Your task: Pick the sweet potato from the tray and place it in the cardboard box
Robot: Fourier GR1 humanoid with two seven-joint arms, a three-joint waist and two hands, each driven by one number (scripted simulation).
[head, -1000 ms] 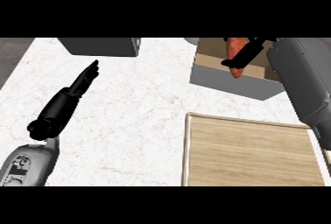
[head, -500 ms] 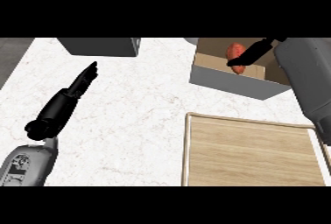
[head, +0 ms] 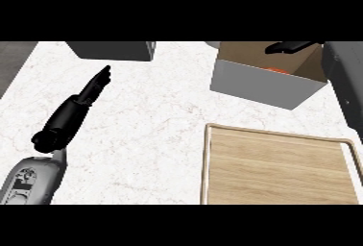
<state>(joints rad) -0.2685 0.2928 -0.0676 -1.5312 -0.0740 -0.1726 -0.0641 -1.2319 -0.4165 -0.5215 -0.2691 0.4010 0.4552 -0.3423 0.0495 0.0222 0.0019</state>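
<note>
Sweet potato (head: 278, 70) lies in the cardboard box (head: 264, 87), just below the right hand (head: 289, 47) (fingers straight, holding nothing).

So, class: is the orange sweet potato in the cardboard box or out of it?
In. A patch of the orange sweet potato shows below the rim inside the open cardboard box; the wooden tray holds nothing.
</note>
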